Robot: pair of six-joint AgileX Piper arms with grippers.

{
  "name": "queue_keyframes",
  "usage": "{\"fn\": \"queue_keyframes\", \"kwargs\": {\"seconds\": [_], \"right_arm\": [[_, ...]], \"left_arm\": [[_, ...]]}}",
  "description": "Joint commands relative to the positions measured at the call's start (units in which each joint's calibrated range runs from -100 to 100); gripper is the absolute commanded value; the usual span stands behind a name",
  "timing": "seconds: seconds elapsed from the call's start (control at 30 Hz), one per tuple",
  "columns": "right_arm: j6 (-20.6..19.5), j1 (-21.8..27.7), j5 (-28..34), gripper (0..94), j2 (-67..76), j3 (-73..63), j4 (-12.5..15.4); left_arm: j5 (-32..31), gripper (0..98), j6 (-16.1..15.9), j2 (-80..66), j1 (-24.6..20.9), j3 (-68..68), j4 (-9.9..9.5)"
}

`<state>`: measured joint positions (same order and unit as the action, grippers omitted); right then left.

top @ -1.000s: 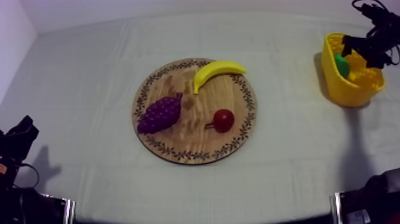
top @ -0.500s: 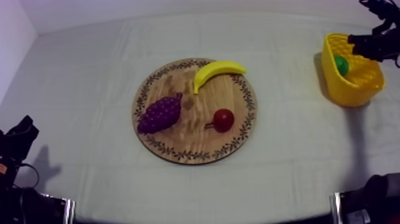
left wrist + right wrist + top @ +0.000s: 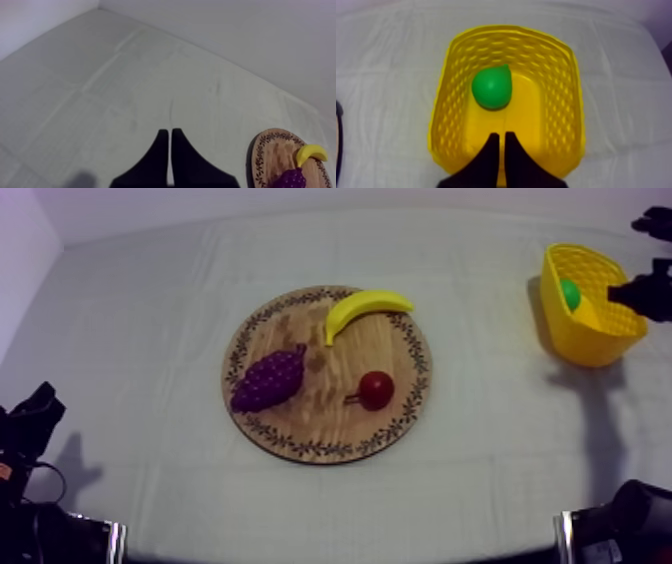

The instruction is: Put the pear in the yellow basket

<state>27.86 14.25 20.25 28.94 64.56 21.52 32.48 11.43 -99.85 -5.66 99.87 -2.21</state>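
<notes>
Since a second ago the right gripper (image 3: 618,291) has drawn back from the middle of the yellow basket (image 3: 590,348) toward the table's right edge, and the pear (image 3: 570,293) it had down among the basket walls now lies loose inside. The gripper hangs over the basket's right-hand rim, and in the right wrist view its two black fingers (image 3: 488,150) lie pressed together in a narrow wedge with nothing between them, well short of the pear (image 3: 492,87). The green pear rests on the basket floor, pointed end toward one latticed wall (image 3: 556,75). The basket itself stands near the far right corner of the table (image 3: 150,308).

Everything else is as it was. The wooden board (image 3: 300,450) sits mid-table, well apart from the basket, with bare cloth between them. On it the banana (image 3: 365,306) lies along the far rim, the bunch of grapes (image 3: 270,380) on the left side and the small red fruit (image 3: 376,389) toward the right, none touching another.

At the near left corner the left arm (image 3: 30,428) sits low. The left gripper (image 3: 167,131) is also closed to a thin wedge, gripping nothing, over open cloth; the board (image 3: 267,150) with banana (image 3: 311,152) and grapes (image 3: 295,179) lies off beyond it.
</notes>
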Motion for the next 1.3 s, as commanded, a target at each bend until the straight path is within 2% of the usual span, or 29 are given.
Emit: {"fn": "queue_keyframes", "kwargs": {"seconds": [0.0,0.13,0.2,0.3,0.47,0.53,0.73,0.9,1.27], "right_arm": [[6.06,0.09,-1.48,0.6,9.69,7.48,1.88],[9.75,0.19,-1.40,0.5,20.66,16.77,2.87],[9.91,0.16,-0.06,0.4,27.42,20.73,2.02],[6.28,-0.08,6.34,0.3,38.84,23.80,-2.35],[-3.88,-5.33,18.97,0.2,53.24,25.03,-12.92],[-5.97,-6.53,21.72,0.2,56.33,25.24,-15.17],[-4.92,-7.74,25.29,0.2,62.48,28.30,-16.32],[-8.71,-10.72,26.40,0.2,66.01,30.64,-19.12],[-11.26,-10.94,26.87,0.6,66.72,32.45,-19.91]], "left_arm": [[0.01,0.1,0.02,0.02,-0.02,0.02,-0.02],[0.01,0.1,0.02,0.02,-0.02,0.02,-0.02],[0.01,0.1,0.02,0.02,-0.02,0.02,-0.02],[0.01,0.1,0.02,0.02,-0.02,0.02,-0.02],[0.01,0.1,0.02,0.02,-0.02,0.02,-0.02],[0.01,0.1,0.02,0.02,-0.02,0.02,-0.02],[0.01,0.1,0.03,0.02,-0.02,0.02,-0.02],[0.01,0.1,0.04,0.02,-0.02,0.02,-0.02],[0.01,0.1,0.02,0.02,-0.02,0.02,-0.02]]}}
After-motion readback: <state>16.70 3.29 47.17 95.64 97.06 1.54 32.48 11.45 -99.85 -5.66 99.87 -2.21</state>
